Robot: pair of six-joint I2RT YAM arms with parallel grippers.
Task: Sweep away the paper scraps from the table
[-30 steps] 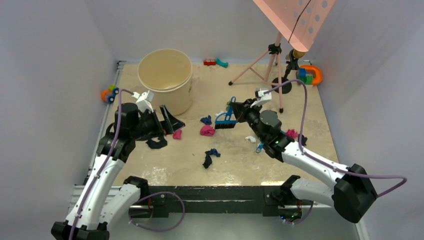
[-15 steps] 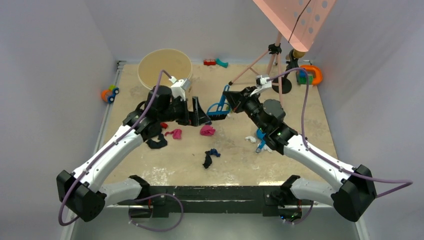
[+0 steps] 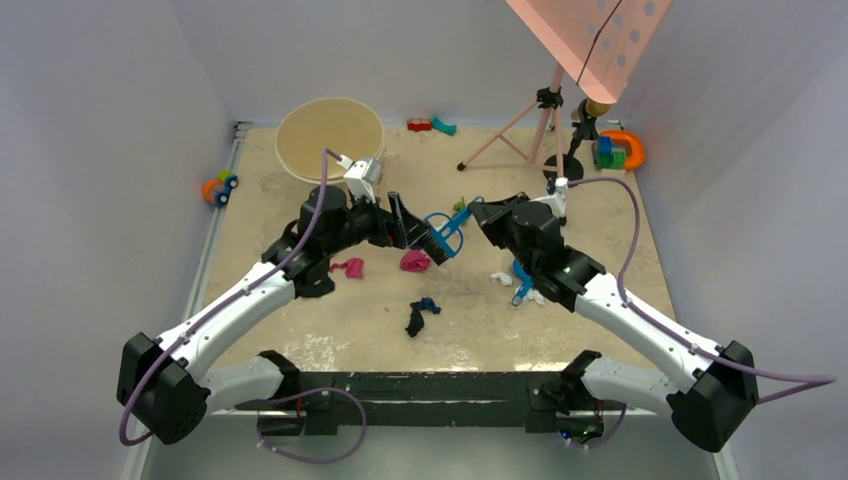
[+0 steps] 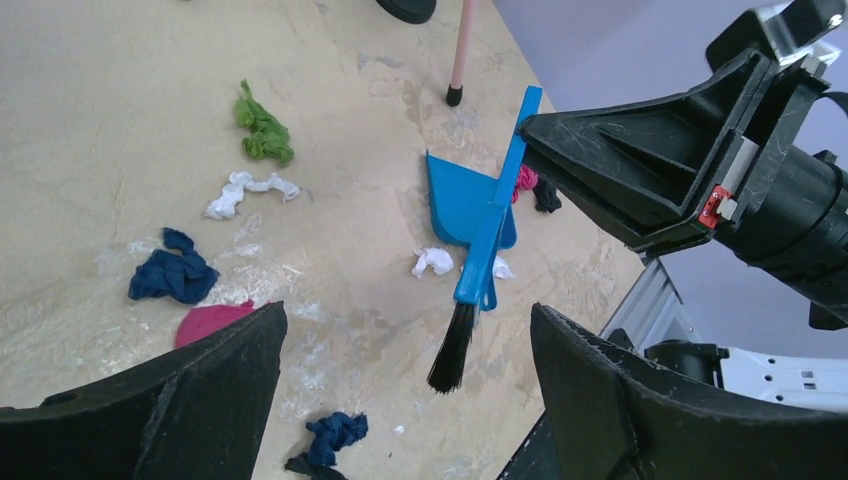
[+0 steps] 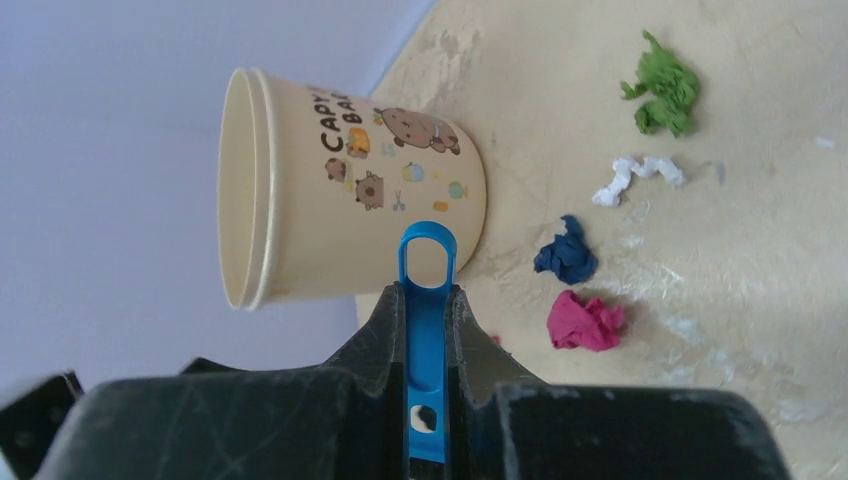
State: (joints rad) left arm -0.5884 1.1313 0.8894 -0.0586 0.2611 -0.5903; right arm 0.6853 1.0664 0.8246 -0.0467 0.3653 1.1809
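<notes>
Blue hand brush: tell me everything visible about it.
The blue hand brush looks plastic: slim blue handle, oval loop at one end, black bristle tuft at the other. The right gripper is shut on the handle near the loop. It hangs tilted above the table, bristles down, before the open left gripper.

Jaws pinch blue handle [image 5: 427,300], probably brush; cream bucket [image 5: 350,215] beyond.

I see a cream printed bucket [image 3: 330,140] at eleven o'clock, a pink tripod stand [image 3: 548,120] at one, an orange toy car [image 3: 218,187] at nine — and a blue hand brush [image 4: 478,265] mid-table, a blue plastic dustpan [image 4: 455,195] at four.
</notes>
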